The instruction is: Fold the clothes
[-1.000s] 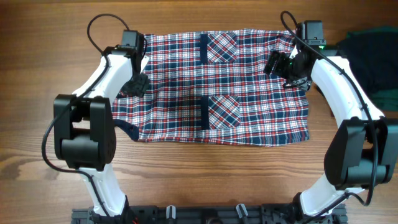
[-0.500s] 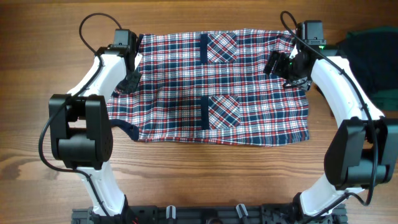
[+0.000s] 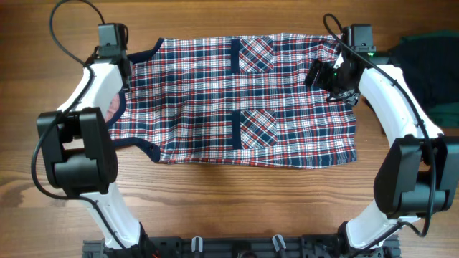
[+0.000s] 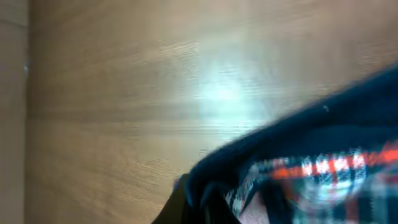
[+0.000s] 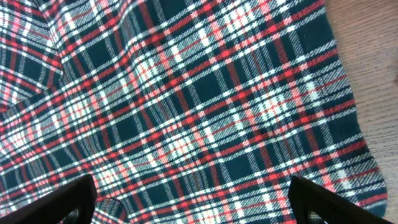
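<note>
The clothes in play are a red, navy and white plaid shirt (image 3: 244, 100), spread flat across the wooden table with a pocket (image 3: 255, 54) near its far edge. My left gripper (image 3: 117, 102) is at the shirt's left side, plainly visible at the end of its own arm. In the blurred left wrist view it is shut (image 4: 205, 208) on the shirt's navy-trimmed edge (image 4: 292, 146). My right gripper (image 3: 320, 72) hovers open over the upper right of the shirt. In the right wrist view its fingers (image 5: 71, 199) stand wide apart above the plaid cloth (image 5: 186, 112), holding nothing.
A black garment (image 3: 430, 64) lies bunched at the table's right edge, beyond the right arm. A second plaid pocket (image 3: 255, 127) sits mid-shirt. Bare wood (image 3: 229, 193) runs along the front, and the arms' bases (image 3: 237, 247) stand at the near edge.
My left gripper has shut on the shirt's left edge and swung out to the left, drawing that side of the cloth wider. The right arm has stayed where it was.
</note>
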`<state>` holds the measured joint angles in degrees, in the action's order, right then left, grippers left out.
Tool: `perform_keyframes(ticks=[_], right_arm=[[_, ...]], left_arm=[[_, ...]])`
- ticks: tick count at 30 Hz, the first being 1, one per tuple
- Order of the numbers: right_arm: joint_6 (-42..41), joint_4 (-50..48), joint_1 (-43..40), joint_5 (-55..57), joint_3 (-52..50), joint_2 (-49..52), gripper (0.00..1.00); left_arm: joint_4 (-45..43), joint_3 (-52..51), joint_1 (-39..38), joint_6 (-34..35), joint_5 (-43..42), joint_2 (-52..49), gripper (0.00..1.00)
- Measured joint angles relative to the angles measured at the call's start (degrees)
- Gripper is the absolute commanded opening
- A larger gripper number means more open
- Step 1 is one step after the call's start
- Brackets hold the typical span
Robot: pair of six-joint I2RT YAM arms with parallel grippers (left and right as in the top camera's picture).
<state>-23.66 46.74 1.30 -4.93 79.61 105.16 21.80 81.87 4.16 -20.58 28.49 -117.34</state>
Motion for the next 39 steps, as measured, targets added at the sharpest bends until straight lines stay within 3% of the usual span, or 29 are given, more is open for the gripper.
perform_keyframes(ticks=[3,4,5,6,13,16,19,22,24,27,29,32,39], right_arm=[[0.0,0.35,0.0,0.0,0.0,0.0,1.0],[0.0,0.37,0.0,0.0,0.0,0.0,1.0],[0.0,0.37,0.0,0.0,0.0,0.0,1.0],[0.0,0.37,0.0,0.02,0.0,0.0,1.0],[0.0,0.39,0.0,0.02,0.0,0.0,1.0],[0.0,0.5,0.0,0.0,0.0,0.0,1.0],[0.0,0.39,0.0,0.0,0.0,0.0,1.0],[0.0,0.87,0.0,0.0,0.0,0.0,1.0],[0.04,1.79,0.0,0.0,0.0,0.0,1.0],[0.44,3.91,0.0,0.0,0.0,0.0,1.0],[0.63,4.87,0.0,0.0,0.0,0.0,1.0],[0.9,5.25,0.0,-0.02,0.0,0.0,1.0],[1.05,5.95,0.0,-0.02,0.0,0.0,1.0]], left_arm=[[-3.5,0.0,1.01,-0.11,-0.04,0.0,0.04],[-4.39,0.0,1.42,-0.13,-0.04,0.0,0.15],[-5.51,0.0,1.9,-0.11,-0.04,0.0,0.52],[-6.12,0.0,2.29,0.07,-0.02,0.0,1.0],[-7.28,0.0,2.84,-0.02,0.92,0.0,1.0],[-5.31,0.02,1.92,3.67,6.36,0.09,1.0],[6.6,-0.31,-1.99,12.48,8.44,4.52,1.0],[17.68,-0.15,-6.71,24.57,5.01,11.63,1.0],[26.99,0.44,-9.4,30.84,-2.23,17.81,1.0],[35.8,0.07,-8.63,39.36,-11.72,19.02,0.98],[36.52,-3.48,-7.91,42.45,-16.24,18.08,0.92],[33.97,-8.85,-7.21,45.24,-18.78,17.77,1.0],[28.65,-20.26,0.33,50.69,-20.41,17.55,1.0]])
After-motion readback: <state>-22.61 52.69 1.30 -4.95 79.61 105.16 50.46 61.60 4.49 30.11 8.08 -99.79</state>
